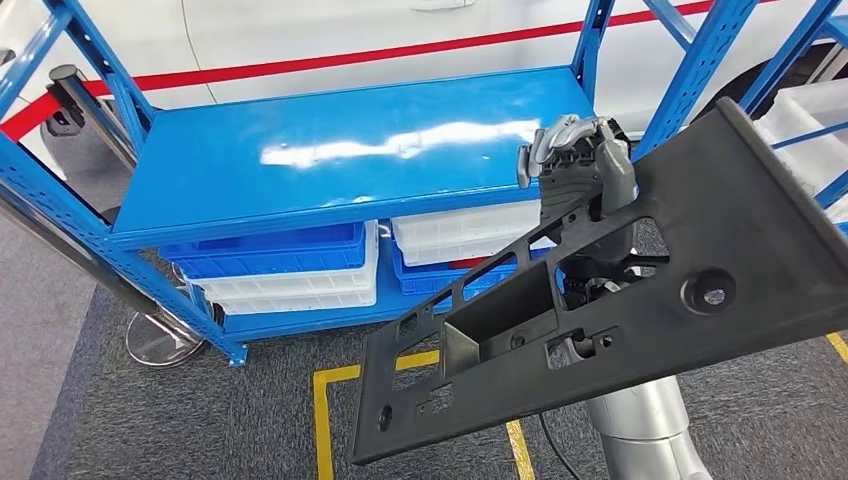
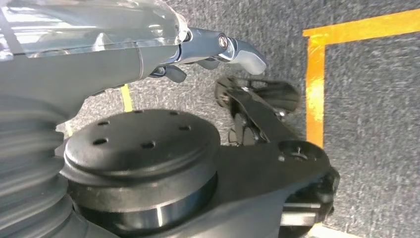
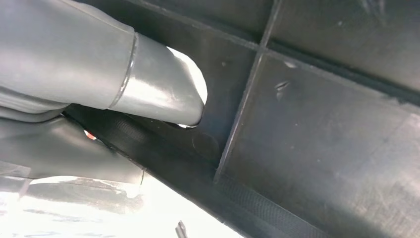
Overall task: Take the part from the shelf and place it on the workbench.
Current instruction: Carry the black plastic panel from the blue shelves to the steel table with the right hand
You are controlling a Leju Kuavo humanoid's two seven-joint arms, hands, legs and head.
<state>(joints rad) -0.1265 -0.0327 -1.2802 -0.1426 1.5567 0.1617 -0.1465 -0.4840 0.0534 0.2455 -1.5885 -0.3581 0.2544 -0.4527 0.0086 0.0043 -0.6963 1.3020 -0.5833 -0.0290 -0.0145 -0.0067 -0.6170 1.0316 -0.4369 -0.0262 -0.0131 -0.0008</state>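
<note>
Part, a stiff, light-looking ribbed plastic panel, is gripped at its upper edge by right hand; long overhang judged wobble-prone. Left hand: open and empty.

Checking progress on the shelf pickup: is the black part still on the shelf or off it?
Off it. The right hand grips the black part by its upper edge, tilted in the air over the grey floor, with the blue shelf bare behind it.
</note>
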